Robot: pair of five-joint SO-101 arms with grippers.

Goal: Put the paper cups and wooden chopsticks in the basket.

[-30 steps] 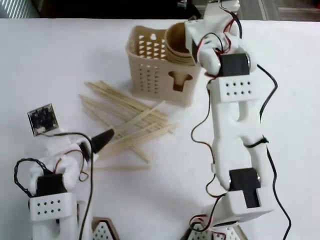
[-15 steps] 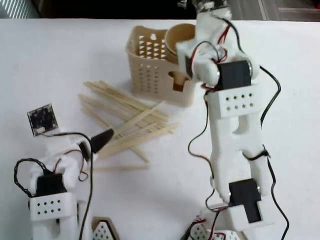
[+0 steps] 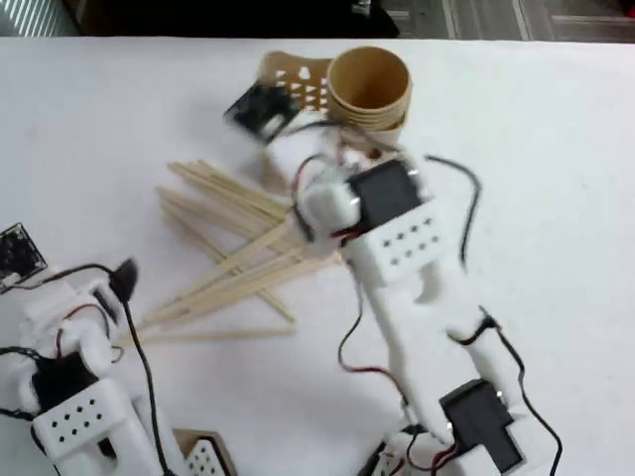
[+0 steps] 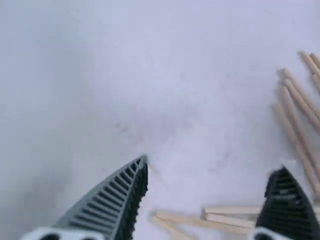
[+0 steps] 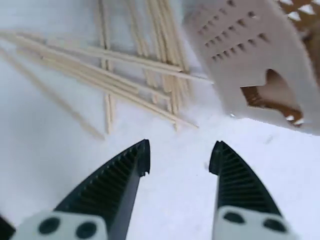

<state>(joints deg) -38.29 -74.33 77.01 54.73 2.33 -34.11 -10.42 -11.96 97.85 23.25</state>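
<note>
Both right fingers [image 5: 117, 182] now off basket [image 5: 240, 55], near chopsticks [image 5: 135, 80]

At the upper centre of the high view, a cream basket [image 3: 298, 79] patterned with rows of small holes is seen with tan paper cups [image 3: 369, 87] inside it. Pale wooden chopsticks [image 3: 228, 268] are set off against a plain white table [image 3: 556, 149]. The left gripper [image 4: 213, 165] and right gripper [image 5: 180, 152] are finished in black with ribbed faces.
</note>
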